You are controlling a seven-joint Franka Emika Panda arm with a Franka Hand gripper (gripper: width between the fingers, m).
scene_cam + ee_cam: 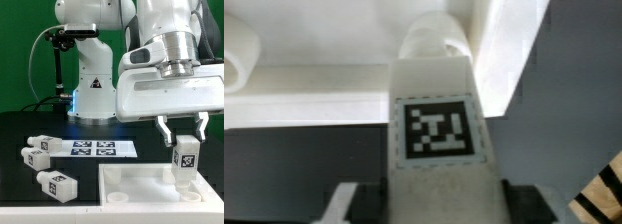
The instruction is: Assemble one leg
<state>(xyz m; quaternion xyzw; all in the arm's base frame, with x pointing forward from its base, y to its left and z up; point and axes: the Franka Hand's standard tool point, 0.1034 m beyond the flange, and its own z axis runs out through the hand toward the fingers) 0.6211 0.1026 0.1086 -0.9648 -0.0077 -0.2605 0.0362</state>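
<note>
My gripper [182,133] is shut on a leg [185,162], a white square post with a black-and-white tag, held upright over the near right corner of the large white panel [130,190]. The leg's lower end sits at or just above the panel's surface; I cannot tell whether it touches. In the wrist view the leg [438,120] runs out from between the fingers [358,203], its rounded tip against the panel [331,100]. Three more legs [40,158] lie on the black table at the exterior view's left.
The marker board [97,148] lies flat on the table behind the panel, in front of the robot base [92,95]. The loose legs lie to the left of the panel. A green wall stands behind.
</note>
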